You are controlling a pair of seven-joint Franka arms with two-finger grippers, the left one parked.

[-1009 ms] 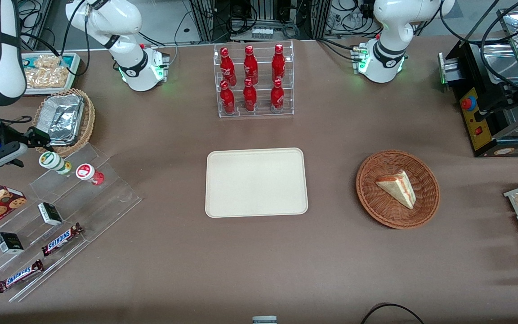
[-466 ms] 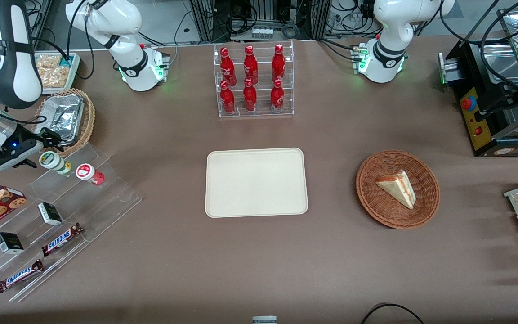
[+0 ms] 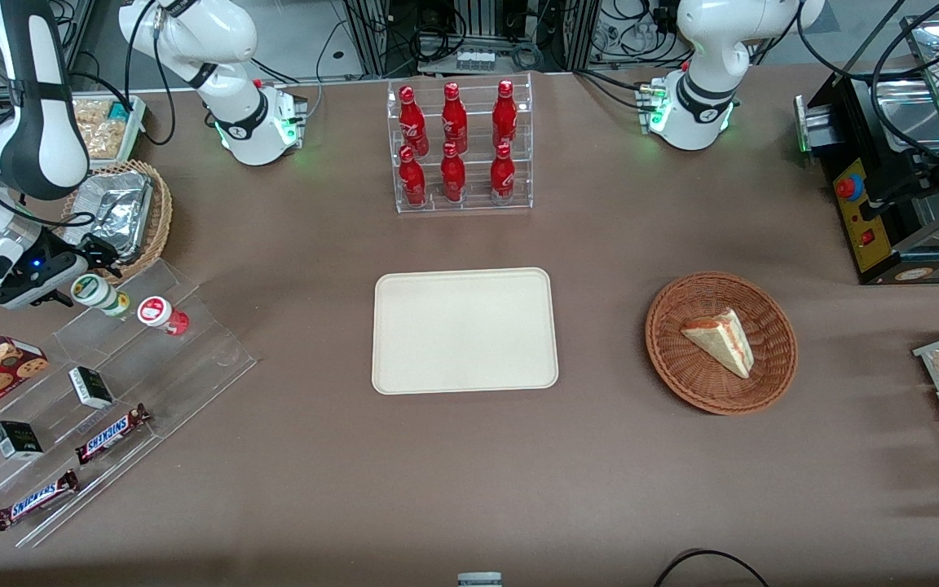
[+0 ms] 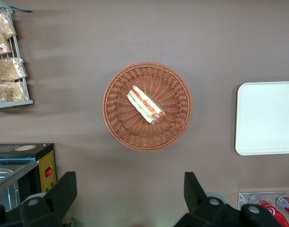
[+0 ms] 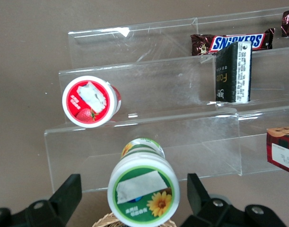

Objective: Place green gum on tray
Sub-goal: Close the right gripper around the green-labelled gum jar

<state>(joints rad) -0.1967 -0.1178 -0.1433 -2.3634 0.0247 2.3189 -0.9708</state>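
Green gum (image 5: 143,191) is standing upright on the top step of the clear acrylic stand (image 3: 131,346), and it is sitting right between your gripper's (image 5: 135,201) two spread fingers — released, gripping nothing yet. From the wrist camera you are looking almost straight down on its white lid, so the bottle's long axis is running roughly along your approach line, with one finger (image 5: 64,198) to each side and a gap showing on both.

In the front view the gripper (image 3: 70,273) is hovering just beside the green gum (image 3: 99,295), at the working arm's end of the table. The red-lidded bottle (image 5: 91,101) is standing one step farther out from the gripper than the gum, apart from it, so I judge it is not sitting in the closing path.

You are lining up the grasp, as I read it: the next move is calling for a short advance and a squeeze across the body under the lid. The tray (image 3: 465,330) is lying well apart from the gripper, toward mid-table — bare, waiting.
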